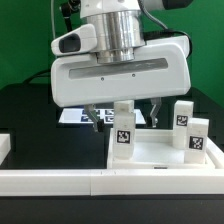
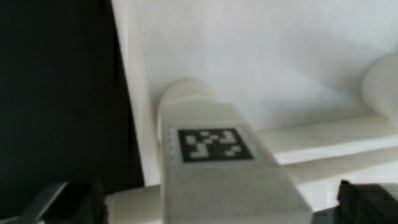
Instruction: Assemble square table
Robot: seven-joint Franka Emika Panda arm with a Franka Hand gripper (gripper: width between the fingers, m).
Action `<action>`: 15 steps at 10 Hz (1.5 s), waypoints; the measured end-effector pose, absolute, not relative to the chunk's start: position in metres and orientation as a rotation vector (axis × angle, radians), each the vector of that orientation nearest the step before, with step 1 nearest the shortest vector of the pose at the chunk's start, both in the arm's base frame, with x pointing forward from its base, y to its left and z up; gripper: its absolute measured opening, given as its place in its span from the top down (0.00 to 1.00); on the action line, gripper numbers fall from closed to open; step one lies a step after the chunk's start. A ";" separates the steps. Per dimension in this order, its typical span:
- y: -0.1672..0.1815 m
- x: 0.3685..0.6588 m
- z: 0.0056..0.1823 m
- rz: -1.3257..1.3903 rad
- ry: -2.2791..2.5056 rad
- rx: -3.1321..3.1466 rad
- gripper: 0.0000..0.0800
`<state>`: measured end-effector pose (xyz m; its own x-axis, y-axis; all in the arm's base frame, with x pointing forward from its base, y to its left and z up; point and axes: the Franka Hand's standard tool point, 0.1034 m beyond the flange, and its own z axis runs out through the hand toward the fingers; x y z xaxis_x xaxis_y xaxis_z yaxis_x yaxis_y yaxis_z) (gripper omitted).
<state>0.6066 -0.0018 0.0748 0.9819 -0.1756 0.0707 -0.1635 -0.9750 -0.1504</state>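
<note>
**Four legs stand on the table top, fingers spread above one**

Four white tagged legs rise from the square table top point(image 1: 150, 152), a white tray-like piece with a raised rim lying on the black counter point(image 1: 25, 115) towards the exterior view's right. One leg point(image 1: 122, 132) stands at the near corner of the top on the exterior view's left; a second leg point(image 1: 183, 116) stands farther back on the right, and a third leg point(image 1: 198, 137) stands nearer the camera on the same side, just beside the second; the fourth is mostly hidden behind the first. Each carries a black-and-white tag.

The fingers point(image 1: 124, 118) hang below the arm's broad white wrist housing, spread wide and grasping nothing; they straddle the upper part of the first leg, one dark fingertip on either side of it. Whether they touch it cannot be told. In the wrist view the same leg point(image 2: 214, 150) fills the middle, its tag facing the camera, with dark fingertips point(image 2: 43, 200) apart at both sides.

A long white border rail point(image 1: 110, 182) runs across the front, and part of the marker board point(image 1: 75, 117) shows behind the arm.
</note>
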 end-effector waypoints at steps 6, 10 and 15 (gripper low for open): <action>0.000 0.606 0.074 -0.096 0.636 -2.910 0.64; 0.000 0.608 0.073 -0.063 1.287 -2.639 0.64; 0.009 0.614 0.072 -0.073 1.917 -2.141 0.64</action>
